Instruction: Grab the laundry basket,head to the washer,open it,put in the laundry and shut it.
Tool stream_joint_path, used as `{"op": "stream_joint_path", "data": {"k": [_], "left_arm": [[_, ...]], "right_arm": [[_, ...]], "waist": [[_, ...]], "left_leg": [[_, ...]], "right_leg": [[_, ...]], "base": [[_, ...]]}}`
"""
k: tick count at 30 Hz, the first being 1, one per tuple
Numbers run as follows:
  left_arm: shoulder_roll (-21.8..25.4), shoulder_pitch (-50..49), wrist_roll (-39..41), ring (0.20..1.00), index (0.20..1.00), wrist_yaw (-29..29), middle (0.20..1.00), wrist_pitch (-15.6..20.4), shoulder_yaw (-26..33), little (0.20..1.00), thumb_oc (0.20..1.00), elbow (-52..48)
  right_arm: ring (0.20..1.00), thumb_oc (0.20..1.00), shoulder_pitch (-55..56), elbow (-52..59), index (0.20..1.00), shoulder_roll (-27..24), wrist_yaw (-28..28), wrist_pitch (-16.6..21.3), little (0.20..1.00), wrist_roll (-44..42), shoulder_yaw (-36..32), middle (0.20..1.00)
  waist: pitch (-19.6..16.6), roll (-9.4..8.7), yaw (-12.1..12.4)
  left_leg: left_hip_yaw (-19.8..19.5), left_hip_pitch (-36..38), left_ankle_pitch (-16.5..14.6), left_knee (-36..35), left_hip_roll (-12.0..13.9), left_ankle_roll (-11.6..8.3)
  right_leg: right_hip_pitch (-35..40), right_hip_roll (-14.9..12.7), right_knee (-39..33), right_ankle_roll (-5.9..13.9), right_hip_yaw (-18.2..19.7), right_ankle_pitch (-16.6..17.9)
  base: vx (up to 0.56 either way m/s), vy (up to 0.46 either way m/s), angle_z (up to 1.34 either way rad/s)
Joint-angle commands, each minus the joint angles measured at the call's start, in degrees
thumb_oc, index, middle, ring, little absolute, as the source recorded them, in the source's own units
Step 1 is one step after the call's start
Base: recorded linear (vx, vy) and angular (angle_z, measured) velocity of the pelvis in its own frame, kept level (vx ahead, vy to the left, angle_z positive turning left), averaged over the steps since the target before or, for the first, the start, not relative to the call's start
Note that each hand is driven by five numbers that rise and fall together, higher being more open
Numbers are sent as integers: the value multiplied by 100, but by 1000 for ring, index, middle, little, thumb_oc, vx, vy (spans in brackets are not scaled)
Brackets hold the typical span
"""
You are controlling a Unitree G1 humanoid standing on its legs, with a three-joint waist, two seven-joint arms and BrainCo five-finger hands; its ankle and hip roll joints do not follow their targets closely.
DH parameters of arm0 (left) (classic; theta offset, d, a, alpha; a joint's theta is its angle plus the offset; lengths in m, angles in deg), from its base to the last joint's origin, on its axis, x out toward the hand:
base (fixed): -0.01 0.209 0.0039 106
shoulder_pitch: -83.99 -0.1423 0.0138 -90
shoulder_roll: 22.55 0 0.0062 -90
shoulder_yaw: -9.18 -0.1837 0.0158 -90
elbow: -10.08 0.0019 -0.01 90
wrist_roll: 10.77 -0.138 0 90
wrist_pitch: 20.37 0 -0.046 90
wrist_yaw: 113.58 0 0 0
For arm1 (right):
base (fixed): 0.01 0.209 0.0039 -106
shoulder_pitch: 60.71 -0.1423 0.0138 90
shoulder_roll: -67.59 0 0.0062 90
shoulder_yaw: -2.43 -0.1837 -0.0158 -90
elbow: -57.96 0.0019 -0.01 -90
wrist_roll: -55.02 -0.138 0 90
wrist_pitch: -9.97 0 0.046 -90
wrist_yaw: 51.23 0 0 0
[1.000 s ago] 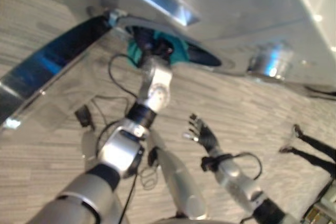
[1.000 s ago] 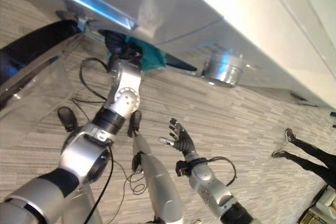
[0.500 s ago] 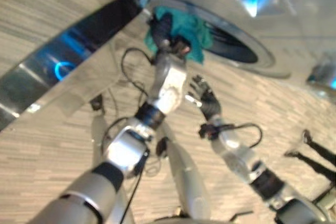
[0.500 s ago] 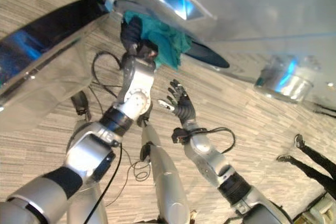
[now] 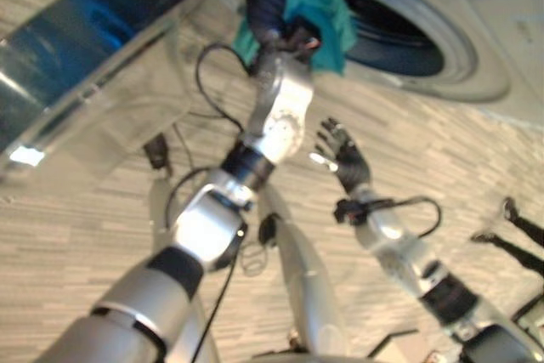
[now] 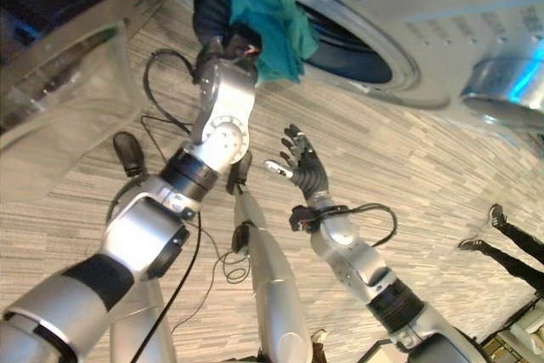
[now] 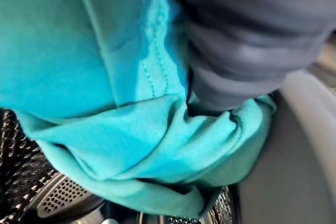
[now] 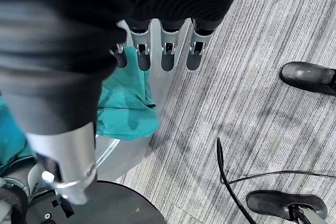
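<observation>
At the washer (image 6: 442, 48) mouth, left robot hand (image 5: 270, 8) clutches the teal cloth (image 5: 327, 8); right robot hand (image 6: 302, 161), nearer, fingers spread, empty.

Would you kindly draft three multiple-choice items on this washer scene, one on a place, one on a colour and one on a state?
1. Where is the cloth?
A. at the washer's round opening
B. flat on the floor
C. in the right robot hand

2. What colour is the cloth?
A. red
B. teal
C. white

3. How is the right robot hand?
A. shut on the cloth
B. curled into a fist
C. open, holding nothing

Answers:
1 A: the cloth hangs at the rim of the washer opening, where the left robot hand reaches, with the perforated drum behind it.
2 B: it is teal in both eye views and both wrist views.
3 C: the right robot hand is raised over the floor, its fingers straight and apart from the cloth.
</observation>
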Motion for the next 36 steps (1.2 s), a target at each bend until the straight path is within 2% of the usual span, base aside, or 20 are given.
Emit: {"op": "stream_joint_path", "data": {"k": [1, 2, 4, 6, 7, 10, 14, 23, 31, 36], "left_arm": [[-134, 1043, -138, 200, 200, -81, 200, 148, 88, 200, 200, 574], [-142, 1057, -132, 200, 200, -90, 200, 145, 99, 200, 200, 592], [-50, 1152, -239, 200, 200, -243, 200, 199, -34, 200, 200, 519], [-27, 1108, -261, 200, 200, -312, 200, 254, -85, 200, 200, 419], [-35, 1093, -262, 200, 200, -313, 200, 255, -86, 200, 200, 413], [-122, 942, -380, 200, 200, -489, 200, 316, -126, 200, 200, 313], [-290, 724, -367, 200, 200, -623, 200, 391, -141, 200, 200, 327], [-200, 977, -236, 200, 200, -692, 200, 459, -137, 200, 200, 533], [-248, 1225, -321, 200, 200, -667, 200, 344, -246, 200, 200, 627], [-677, 1034, -693, 200, 200, -695, 200, 204, -626, 200, 200, 498]], "right_arm": [[1000, 1000, 750, 321, 1000, -124, 182, 83, 1000, -61, -172, 1000], [1000, 1000, 767, 331, 1000, -134, 193, 79, 1000, -62, -185, 1000], [1000, 1000, 1720, 142, 1000, -444, 815, -210, 1000, 235, -136, 1000], [1000, 1000, 2106, -117, 1000, -480, 1095, -306, 1000, 336, -92, 1000], [1000, 1000, 2120, -130, 1000, -476, 1113, -298, 1000, 343, -97, 1000], [1000, 1000, 2629, -440, 1000, -598, 1804, -458, 1000, 567, 156, 1000], [1000, 1000, 3005, -838, 1000, -625, 2190, -541, 1000, 559, 272, 1000], [1000, 1000, 3141, -1650, 1000, -439, 2187, -436, 1000, 810, 114, 1000], [1000, 1000, 3119, -1461, 1000, -461, 2200, -441, 1000, 790, 155, 1000], [1000, 1000, 3218, -1354, 1000, -457, 2246, -418, 1000, 765, 261, 1000]], "waist": [[-298, -93, -386], [-305, -86, -383], [-335, -29, -464], [-361, 42, -459], [-373, 45, -455], [-380, 140, -395], [-427, 193, -361], [-402, 244, -389], [-364, 318, -407], [-395, 431, -419]], "left_leg": [[-56, 532, -1439, 550, 30, 184], [-56, 524, -1443, 556, 30, 184], [-61, 498, -1496, 636, 31, 201], [-57, 491, -1511, 649, 18, 209], [-57, 490, -1512, 649, 18, 209], [-50, 485, -1552, 690, -23, 241], [-54, 499, -1578, 702, -57, 253], [-18, 477, -1559, 633, -128, 254], [18, 492, -1518, 579, -163, 238], [97, 594, -1508, 584, -160, 230]], "right_leg": [[-16, 274, 699, 131, -115, -823], [-22, 273, 702, 131, -114, -826], [-47, 263, 768, 120, -123, -866], [-72, 251, 797, 120, -114, -882], [-75, 250, 801, 120, -114, -885], [-119, 226, 878, 105, -85, -938], [-139, 202, 888, 91, -52, -941], [-177, 167, 743, 80, 9, -869], [-180, 194, 701, 72, 49, -870], [-99, 215, 724, 47, 77, -905]], "base": [[0, 0, 0], [0, 0, 0], [0, 0, 0], [0, 0, 0], [-7, 30, 2], [0, 0, 0], [-3, 9, -2], [-1, 1, 0], [-1, 1, -2], [0, 0, 0]]}}
